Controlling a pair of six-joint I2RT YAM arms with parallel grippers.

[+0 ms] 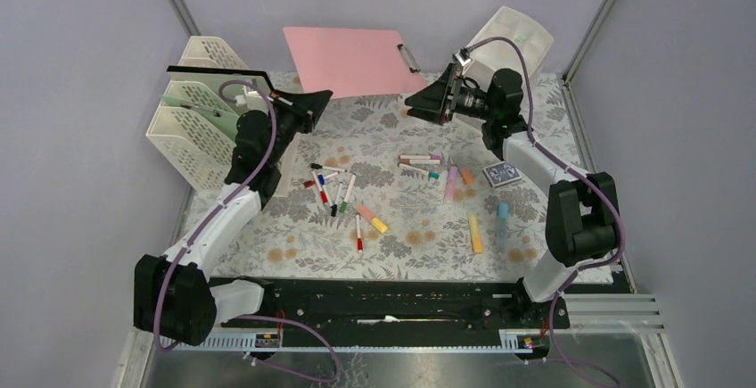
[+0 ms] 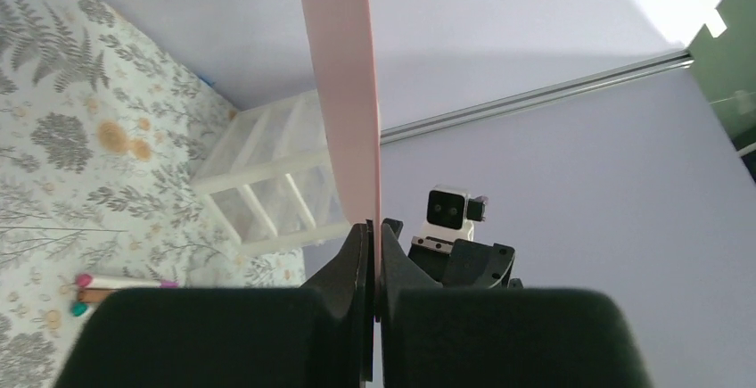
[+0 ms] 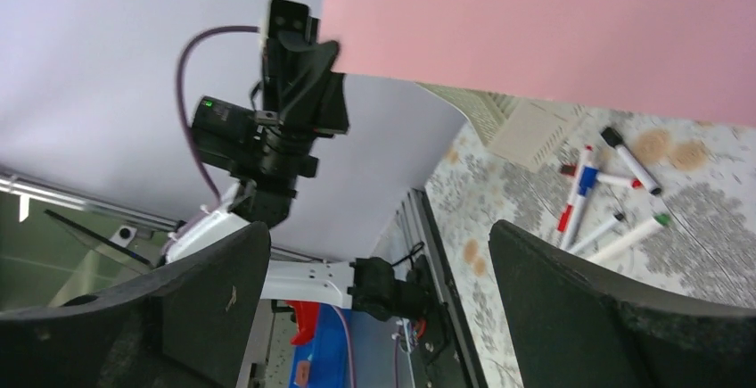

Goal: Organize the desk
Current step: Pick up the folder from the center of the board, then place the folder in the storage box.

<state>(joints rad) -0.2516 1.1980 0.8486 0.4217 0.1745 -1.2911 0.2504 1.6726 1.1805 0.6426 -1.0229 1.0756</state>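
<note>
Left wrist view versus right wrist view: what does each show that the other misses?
Left wrist only: the left fingers shut on the edge of the pink clipboard, the white drawers, and the right arm's camera. Right wrist only: the right fingers wide open and holding nothing, the left arm, and a rack corner. Both: the clipboard and the desk.

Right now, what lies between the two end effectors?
The pink clipboard, gripped by the left end effector; the open right end effector hovers near its other corner. The top view shows it.
</note>
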